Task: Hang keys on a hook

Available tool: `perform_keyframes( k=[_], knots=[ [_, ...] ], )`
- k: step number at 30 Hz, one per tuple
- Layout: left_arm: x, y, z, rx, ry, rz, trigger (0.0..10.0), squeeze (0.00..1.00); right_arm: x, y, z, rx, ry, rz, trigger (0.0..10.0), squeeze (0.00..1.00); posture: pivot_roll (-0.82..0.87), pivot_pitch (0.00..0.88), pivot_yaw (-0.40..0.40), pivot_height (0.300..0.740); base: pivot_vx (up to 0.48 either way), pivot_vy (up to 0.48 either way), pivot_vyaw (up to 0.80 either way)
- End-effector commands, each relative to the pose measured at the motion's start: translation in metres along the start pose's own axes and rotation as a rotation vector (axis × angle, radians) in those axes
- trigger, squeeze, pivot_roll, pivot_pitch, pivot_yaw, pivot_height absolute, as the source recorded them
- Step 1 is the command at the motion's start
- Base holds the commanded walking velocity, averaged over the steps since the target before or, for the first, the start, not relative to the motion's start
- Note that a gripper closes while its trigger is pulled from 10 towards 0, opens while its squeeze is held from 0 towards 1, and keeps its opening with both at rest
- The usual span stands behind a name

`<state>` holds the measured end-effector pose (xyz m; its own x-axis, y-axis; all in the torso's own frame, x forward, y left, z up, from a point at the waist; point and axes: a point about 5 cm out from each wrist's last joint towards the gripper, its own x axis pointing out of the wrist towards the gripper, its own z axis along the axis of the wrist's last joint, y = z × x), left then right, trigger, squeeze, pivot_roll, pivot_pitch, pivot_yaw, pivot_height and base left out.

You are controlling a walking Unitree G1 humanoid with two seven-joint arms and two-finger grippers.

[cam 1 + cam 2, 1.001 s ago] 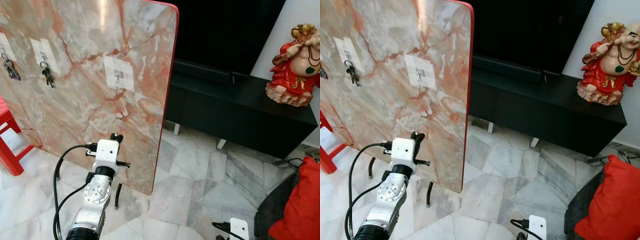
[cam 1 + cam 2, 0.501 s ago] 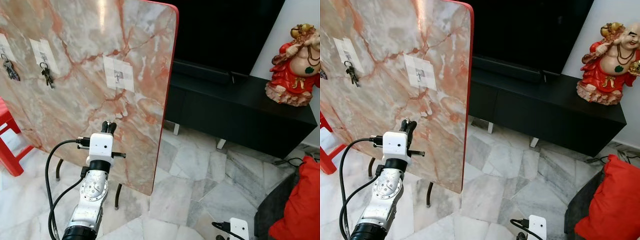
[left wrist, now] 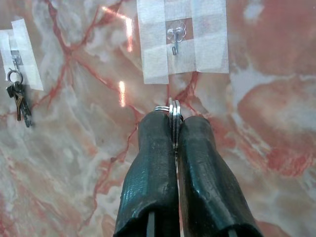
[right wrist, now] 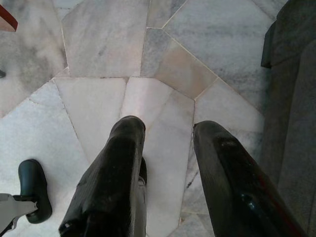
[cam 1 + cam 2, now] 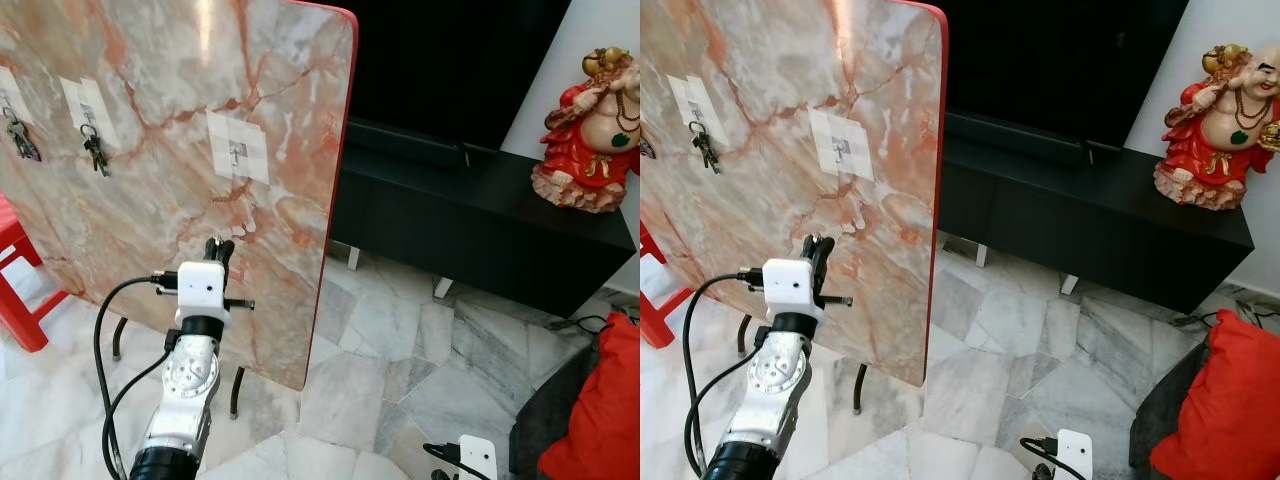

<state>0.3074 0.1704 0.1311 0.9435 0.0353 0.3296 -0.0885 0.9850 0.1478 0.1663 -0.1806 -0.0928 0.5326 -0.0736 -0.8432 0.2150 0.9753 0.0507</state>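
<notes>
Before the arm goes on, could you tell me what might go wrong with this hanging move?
1. The left pincer grips only the key ring's edge, so it could slip.
2. The taped clear hook is tiny; a misaligned ring could miss.
3. Pushing could loosen the tape or rock the marble board.

marble board (image 5: 180, 180) on edge, three taped hooks on its face
the pink-veined slab with a red rim stands tilted on dark metal legs (image 5: 236, 392) over the pale marble tile floor (image 5: 380, 350). three white tape patches are stuck to it in a row: the left one carries a bunch of keys (image 5: 22, 140), the middle one a second key bunch (image 5: 94, 150), and the right patch holds a small bare hook (image 3: 175, 40). beside it a low black cabinet (image 5: 480, 230) stands on the floor, with a red and gold figurine (image 5: 592, 135) on top.
</notes>
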Motion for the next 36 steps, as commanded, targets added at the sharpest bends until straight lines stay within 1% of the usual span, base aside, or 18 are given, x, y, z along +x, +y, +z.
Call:
perform_keyframes(
  k=[1, 3, 8, 9, 13, 21, 23, 27, 33, 36],
  knots=[
    [0.0003, -0.0027, -0.0005, -0.019, 0.009, -0.011, 10.0, 0.0, 0.0002, -0.0009, 0.0032, -0.014, -0.017, -0.004, 10.0, 0.0, 0.06, 0.0, -0.093, 0.74, 0.0, 0.0, 0.0],
    [-0.0004, -0.0034, -0.0008, -0.017, 0.009, -0.018, 10.0, 0.0, 0.0001, -0.0008, 0.0034, -0.013, -0.022, 0.0, 10.0, 0.0, 0.06, 0.0, -0.094, 0.74, 0.0, 0.0, 0.0],
    [-0.001, -0.0024, -0.0015, -0.011, 0.013, -0.013, 10.0, 0.0, -0.0001, -0.0013, 0.0017, -0.013, -0.016, -0.002, 10.0, 0.0, 0.07, 0.0, -0.096, 0.74, 0.0, 0.0, 0.8],
    [-0.0018, -0.0015, -0.0025, -0.006, 0.019, -0.008, 10.0, 0.0, -0.0002, -0.001, 0.0006, 0.001, -0.012, 0.001, 10.0, 0.0, 0.07, 0.0, -0.092, 0.74, 0.0, 0.0, 0.0],
    [-0.0027, -0.0014, -0.0033, -0.008, 0.022, -0.009, 10.0, 0.0, -0.0003, -0.0015, 0.0006, 0.007, -0.015, 0.0, 10.0, 0.0, 0.07, 0.0, -0.093, 0.74, 0.0, 0.0, 0.0],
    [-0.003, -0.004, -0.0023, -0.026, 0.015, -0.029, 10.0, 0.0, -0.0003, -0.0012, -0.0003, 0.005, -0.009, 0.002, 10.0, 0.0, 0.07, 0.0, -0.094, 0.74, 0.0, 0.0, 0.0],
    [-0.0029, -0.0044, -0.0019, -0.012, 0.012, -0.035, 10.0, 0.0, -0.0003, -0.001, -0.0006, 0.005, -0.007, 0.002, 10.0, 0.0, 0.07, 0.0, -0.094, 0.74, 0.0, 0.0, 0.0],
    [-0.0033, -0.0036, -0.0024, -0.01, 0.016, -0.032, 10.0, 0.0, -0.0004, -0.0007, -0.0012, 0.002, -0.004, 0.003, 10.0, 0.0, 0.07, 0.0, -0.094, 0.74, 0.0, 0.0, 0.0],
    [-0.0032, -0.0014, -0.0037, 0.003, 0.027, -0.02, 10.0, 0.0, -0.0004, 0.0, -0.0011, -0.001, -0.009, 0.006, 10.0, 0.0, 0.07, 0.0, -0.094, 0.74, 0.257, 0.0, 0.0],
    [-0.0032, -0.0002, -0.0043, 0.002, 0.03, -0.014, 10.0, 0.0, -0.0004, -0.0007, 0.0004, -0.02, -0.019, 0.006, 10.0, 0.0, 0.07, 0.0, -0.094, 0.74, 0.273, 0.0, 0.6]
  ],
)
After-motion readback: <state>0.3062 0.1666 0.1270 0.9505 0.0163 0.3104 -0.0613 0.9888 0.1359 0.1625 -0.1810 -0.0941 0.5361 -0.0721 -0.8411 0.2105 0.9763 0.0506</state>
